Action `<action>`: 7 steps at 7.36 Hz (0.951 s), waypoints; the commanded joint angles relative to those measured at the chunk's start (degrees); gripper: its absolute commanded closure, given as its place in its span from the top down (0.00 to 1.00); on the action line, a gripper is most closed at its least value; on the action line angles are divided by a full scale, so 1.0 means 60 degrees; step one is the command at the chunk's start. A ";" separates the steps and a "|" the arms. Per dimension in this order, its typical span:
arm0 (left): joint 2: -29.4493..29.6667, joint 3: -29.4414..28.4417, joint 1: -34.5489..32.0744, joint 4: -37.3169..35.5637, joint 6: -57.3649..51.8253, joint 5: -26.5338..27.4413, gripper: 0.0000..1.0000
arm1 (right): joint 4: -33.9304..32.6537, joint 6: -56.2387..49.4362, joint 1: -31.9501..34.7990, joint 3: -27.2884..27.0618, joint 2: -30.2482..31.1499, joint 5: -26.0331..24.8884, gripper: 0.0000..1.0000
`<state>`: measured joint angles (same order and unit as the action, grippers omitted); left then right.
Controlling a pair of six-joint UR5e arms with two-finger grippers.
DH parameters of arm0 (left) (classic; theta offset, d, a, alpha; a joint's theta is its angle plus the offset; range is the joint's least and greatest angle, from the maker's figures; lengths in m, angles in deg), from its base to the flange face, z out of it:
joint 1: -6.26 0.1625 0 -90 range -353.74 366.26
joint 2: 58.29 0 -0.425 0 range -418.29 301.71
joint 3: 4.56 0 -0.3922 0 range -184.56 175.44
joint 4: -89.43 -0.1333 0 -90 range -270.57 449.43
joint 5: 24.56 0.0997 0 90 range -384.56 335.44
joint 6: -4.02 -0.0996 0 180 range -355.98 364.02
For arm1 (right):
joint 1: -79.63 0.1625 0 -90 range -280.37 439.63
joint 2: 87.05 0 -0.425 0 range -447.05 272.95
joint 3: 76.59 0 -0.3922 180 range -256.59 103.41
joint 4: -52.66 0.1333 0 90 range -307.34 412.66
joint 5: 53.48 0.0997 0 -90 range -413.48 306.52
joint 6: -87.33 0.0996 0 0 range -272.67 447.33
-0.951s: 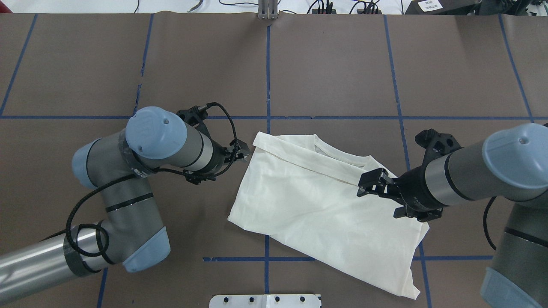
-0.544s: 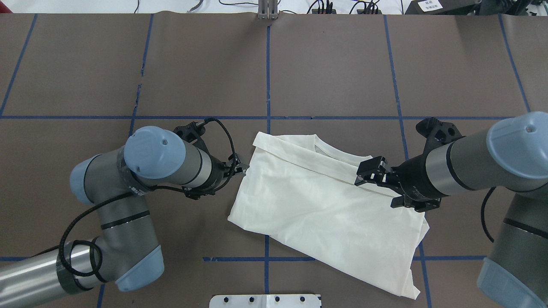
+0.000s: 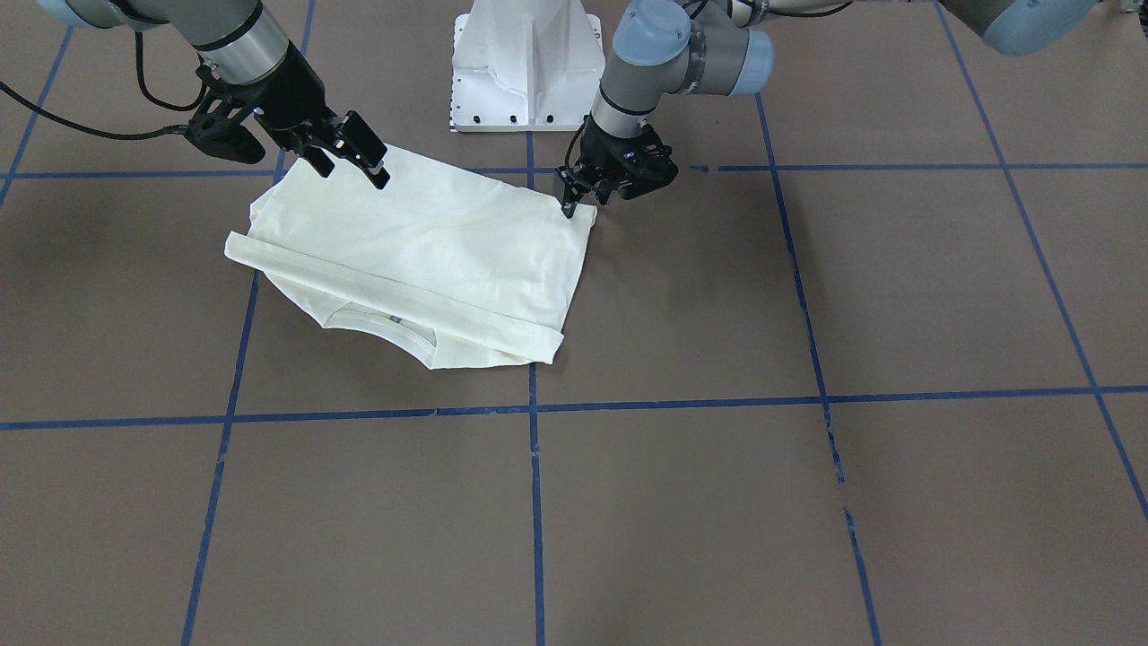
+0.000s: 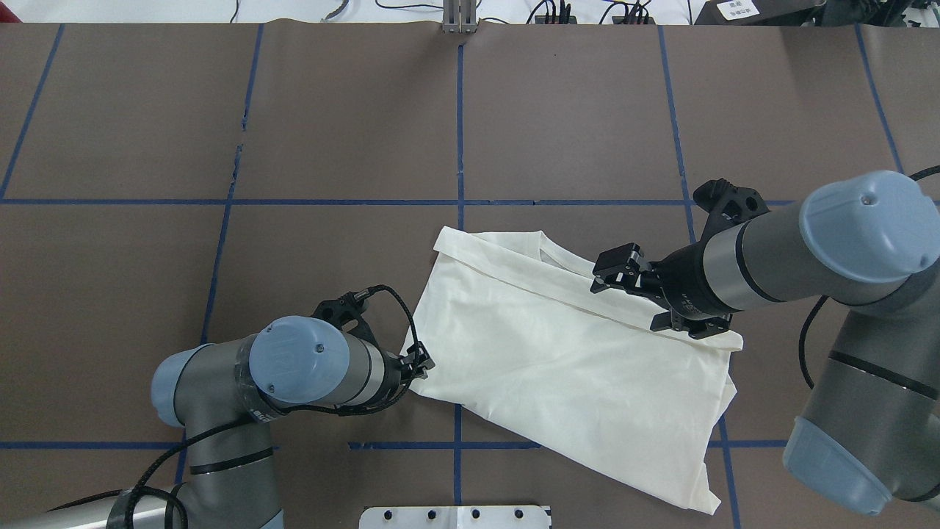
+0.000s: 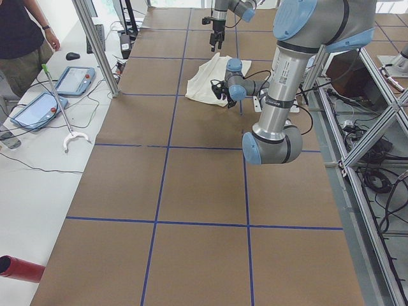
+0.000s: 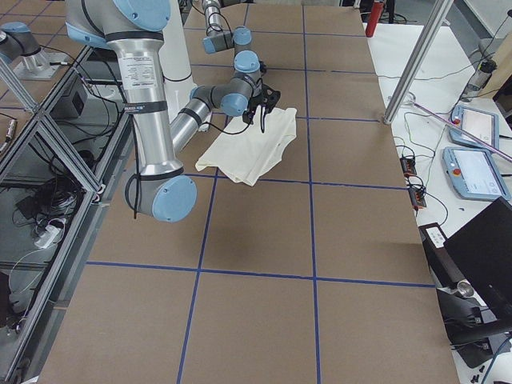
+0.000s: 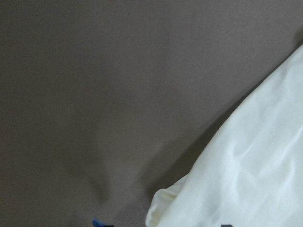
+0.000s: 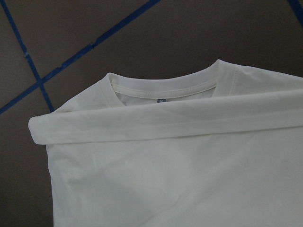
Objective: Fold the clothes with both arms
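While the right gripper (image 4: 635, 297) had shifted up toward the collar (image 4: 562, 258), jaws spread and empty, the left gripper (image 4: 421, 365) had slid down to the near-left corner of the shirt (image 4: 558, 375) on the worktop (image 4: 330, 132); its jaws were partly open, though whether they were closing could not be told. A 2-armed fold looked imminent.

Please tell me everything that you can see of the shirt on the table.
The shirt is cream, plain, of soft cotton-like cloth, with a round collar and a small label inside it. It lies flat and slanted on the brown table, partly folded, the folded-up hem laid straight across below the collar. No print shows. The left claw is at one corner; the open right claw hangs over the hem.
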<state>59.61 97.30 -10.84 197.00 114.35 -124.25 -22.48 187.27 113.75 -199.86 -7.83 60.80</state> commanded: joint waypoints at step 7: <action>-0.0066 0.0132 -0.0197 -0.0014 -0.0079 0.0253 0.00 | -0.0044 -0.0001 0.0026 0.0037 0.0009 -0.0003 1.00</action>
<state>59.21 97.89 -12.01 196.93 113.88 -122.76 -22.62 187.19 113.91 -199.70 -7.78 60.78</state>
